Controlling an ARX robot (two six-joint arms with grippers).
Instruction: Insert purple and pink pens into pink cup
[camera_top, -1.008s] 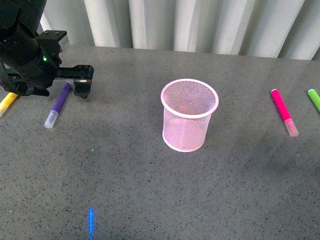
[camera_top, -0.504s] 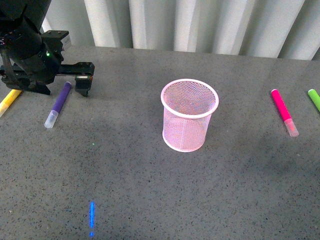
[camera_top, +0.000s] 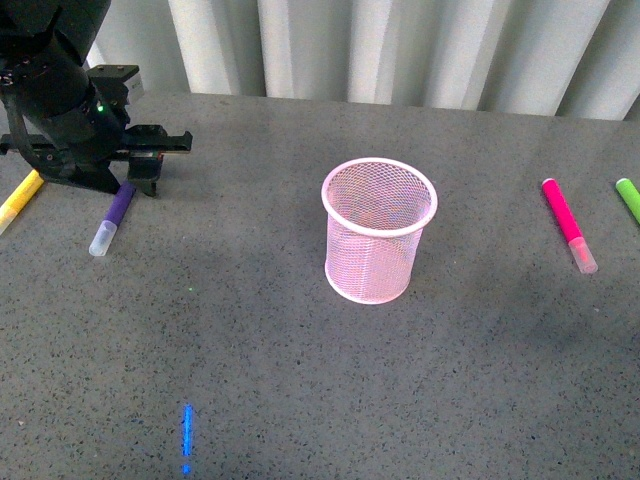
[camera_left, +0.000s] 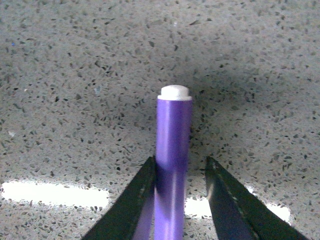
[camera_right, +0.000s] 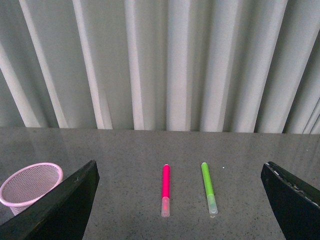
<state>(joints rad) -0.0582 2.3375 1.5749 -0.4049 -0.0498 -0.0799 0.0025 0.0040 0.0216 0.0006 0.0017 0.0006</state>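
Note:
The purple pen (camera_top: 110, 222) lies flat at the far left of the grey table, clear cap toward me. My left gripper (camera_top: 138, 180) stands over its far end, closing. In the left wrist view the purple pen (camera_left: 173, 135) runs between the two fingers of the left gripper (camera_left: 179, 161), close against one and with a gap to the other. The pink cup (camera_top: 380, 230) stands upright mid-table, nothing showing inside it. The pink pen (camera_top: 568, 222) lies far right. My right gripper (camera_right: 180, 167) hangs wide open, facing the pink pen (camera_right: 165, 187) and the pink cup (camera_right: 27, 187).
A yellow marker (camera_top: 18, 200) lies just left of the left arm. A green marker (camera_top: 628, 198) lies beside the pink pen at the right edge, seen too in the right wrist view as the green marker (camera_right: 207, 187). Pleated grey curtains (camera_top: 400, 45) back the table.
My left gripper has begun closing over the purple pen's far end, which now sits between its fingers. Cup and other pens have not moved.

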